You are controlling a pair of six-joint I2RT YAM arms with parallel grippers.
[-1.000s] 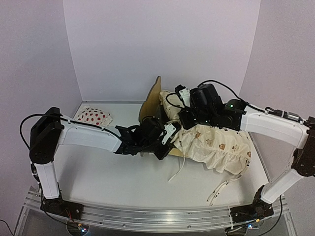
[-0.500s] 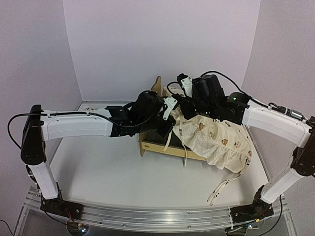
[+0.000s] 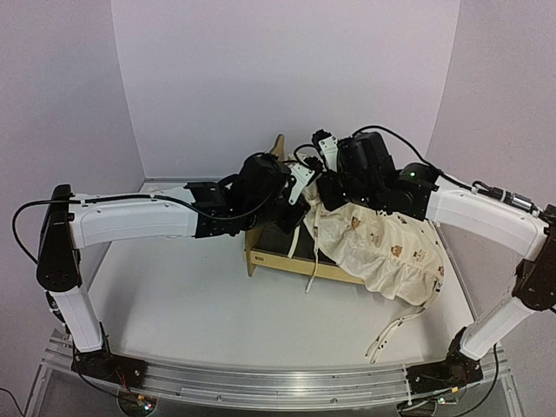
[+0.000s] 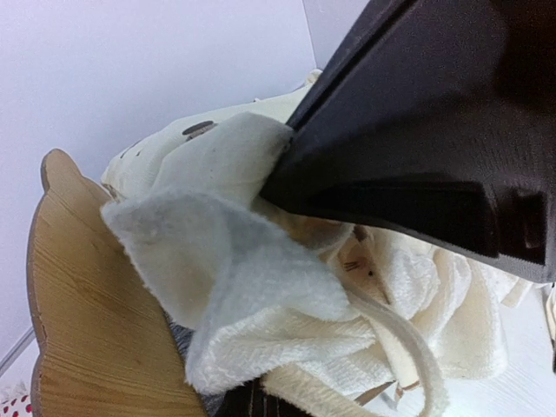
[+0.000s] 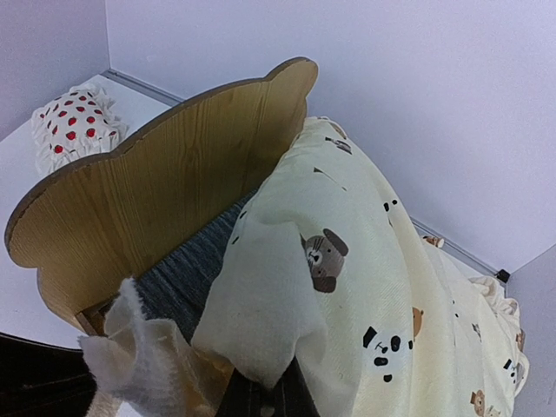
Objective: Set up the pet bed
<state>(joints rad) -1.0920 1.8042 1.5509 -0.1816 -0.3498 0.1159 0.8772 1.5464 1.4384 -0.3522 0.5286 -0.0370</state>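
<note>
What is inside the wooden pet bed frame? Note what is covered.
Inside the pet bed, a strip of grey felt base shows beside the headboard. The cream animal-print cover drapes over the rest, hiding the remaining base and anything beneath.

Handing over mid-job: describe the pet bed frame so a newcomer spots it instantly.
On the white table, look at the middle, toward the back wall. The pet bed is the light plywood frame there, with a scalloped headboard and grey base. Unlike the cream animal-print cover draped over it and the strawberry pillow beyond its headboard, it is rigid wood.
</note>
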